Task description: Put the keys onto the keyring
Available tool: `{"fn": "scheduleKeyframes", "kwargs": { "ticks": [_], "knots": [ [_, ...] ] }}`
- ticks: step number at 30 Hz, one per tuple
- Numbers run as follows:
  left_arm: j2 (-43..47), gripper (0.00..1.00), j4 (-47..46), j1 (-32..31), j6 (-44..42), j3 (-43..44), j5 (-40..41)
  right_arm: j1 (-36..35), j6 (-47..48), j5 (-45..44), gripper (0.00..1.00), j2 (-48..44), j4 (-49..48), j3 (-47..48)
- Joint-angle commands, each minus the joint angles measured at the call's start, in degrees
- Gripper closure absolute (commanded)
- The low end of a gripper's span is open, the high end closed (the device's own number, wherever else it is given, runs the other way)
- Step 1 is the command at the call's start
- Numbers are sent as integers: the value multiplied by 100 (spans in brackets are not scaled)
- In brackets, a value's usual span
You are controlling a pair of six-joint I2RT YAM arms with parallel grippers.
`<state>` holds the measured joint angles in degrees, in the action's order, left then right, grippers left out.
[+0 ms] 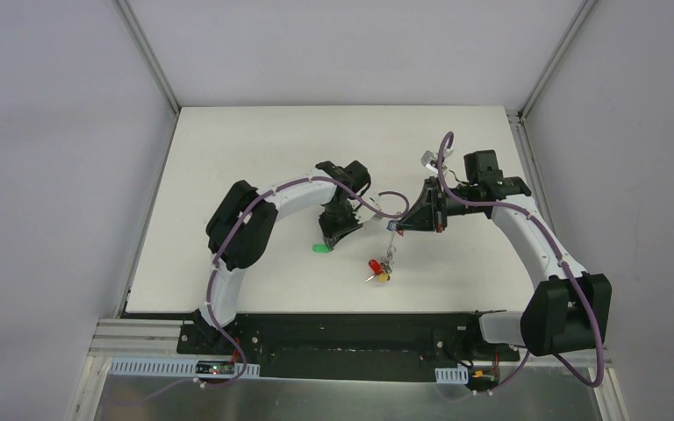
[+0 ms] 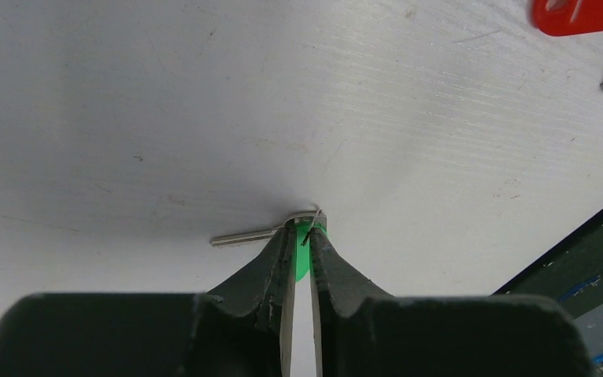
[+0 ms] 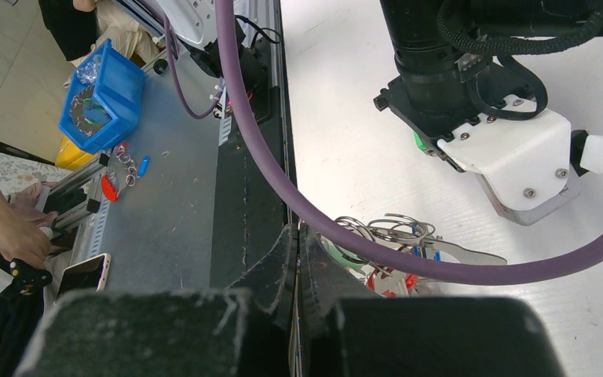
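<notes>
L claw jaws a slit apart, green key tag half hidden betw them, grip unclear; key flat on table, blade pointing left in wrist cam. R claw clamped on keyring, part behind cable

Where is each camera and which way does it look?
Top: above and behind the arms, looking down at the table; both arms show.
Left wrist: low over the table, aimed at the green key; its fingers show.
Right wrist: aimed over the keyring toward the left arm; its fingers show.
Shared: top and left wrist both catch the green key.
</notes>
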<state>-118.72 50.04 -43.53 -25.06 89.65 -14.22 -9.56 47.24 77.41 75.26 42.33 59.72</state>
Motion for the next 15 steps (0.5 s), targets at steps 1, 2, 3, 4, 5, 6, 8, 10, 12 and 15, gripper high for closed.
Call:
{"fn": "scheduleKeyframes", "kwargs": {
  "ticks": [1, 2, 3, 4, 5, 6, 8, 10, 12, 15],
  "knots": [
    [-2, 87, 225, -41, 50, 151, -3, 50, 180, 407, 100, -132, 5, 13],
    [4, 87, 233, -41, 34, 150, -29, 51, 180, 407, 100, -122, 8, 13],
    [13, 87, 236, -39, 30, 157, -36, 51, 179, 411, 100, -112, 12, 13],
    [19, 87, 234, -41, 30, 158, -51, 51, 181, 410, 100, -105, 10, 13],
    [23, 87, 246, -42, 28, 165, -66, 50, 173, 412, 100, -96, 6, 13],
    [32, 87, 251, -42, 20, 174, -88, 51, 171, 415, 100, -92, 14, 12],
    [24, 87, 283, -42, 18, 204, -157, 49, 171, 407, 100, -88, 14, 12],
    [4, 87, 293, -40, 16, 232, -215, 50, 172, 407, 100, -97, 19, 13],
    [-30, 87, 323, -48, 3, 261, -237, 49, 163, 402, 100, -106, 19, 15],
    [-63, 87, 340, -50, 4, 281, -293, 50, 167, 390, 100, -100, 21, 13]
  ]
}}
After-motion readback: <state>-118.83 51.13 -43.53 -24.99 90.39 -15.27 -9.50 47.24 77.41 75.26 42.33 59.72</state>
